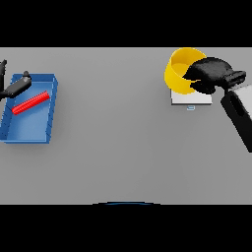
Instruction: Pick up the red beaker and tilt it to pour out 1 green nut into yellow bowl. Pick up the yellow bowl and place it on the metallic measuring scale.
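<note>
The yellow bowl (178,74) is at the far right of the table, over the back part of the metallic scale (193,99). My right hand (209,74) is shut on the bowl's right rim, with the fingers curled over the edge. I cannot tell whether the bowl rests on the scale or hangs just above it. The red beaker (30,103) lies on its side inside a blue tray (29,130) at the far left. My left hand (15,86) hovers over the tray's back left corner, fingers relaxed and holding nothing. No green nut shows.
The blue tray's walls enclose the beaker on all sides. My right forearm (238,115) comes in from the right edge beside the scale. Bare grey table lies between the tray and the scale.
</note>
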